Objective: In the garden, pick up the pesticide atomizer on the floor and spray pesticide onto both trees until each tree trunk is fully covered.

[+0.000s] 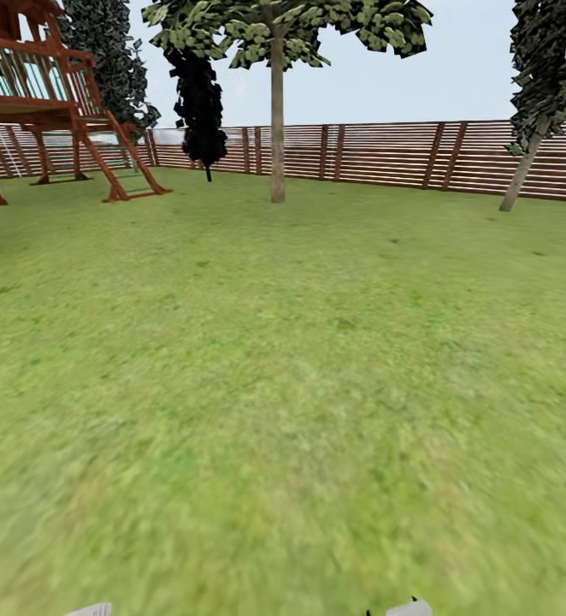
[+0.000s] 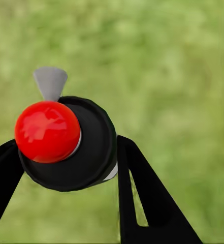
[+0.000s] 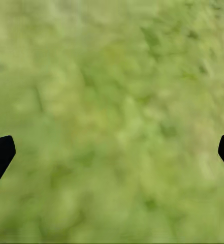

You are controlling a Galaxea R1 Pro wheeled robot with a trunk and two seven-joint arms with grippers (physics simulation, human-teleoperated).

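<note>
The left pincer (image 2: 66, 168) is clamped on the atomizer (image 2: 66, 145) (pickup done); the right pincer (image 3: 112, 152) gapes apart over lawn (image 1: 283, 385). Far ahead, a tree (image 1: 277, 111) stands before the fence (image 1: 386, 154); spraying seemingly remains.

The left gripper (image 2: 66, 175) has matte black fingers (image 2: 142, 198), flat and tapering, one with a narrow slot cut through it. The right gripper (image 3: 112, 152) shows as two black fingertips (image 3: 0, 155) at the frame's left and right edges. Two pale grey-white arm parts (image 1: 411, 609) poke in at the head view's bottom edge.
</note>
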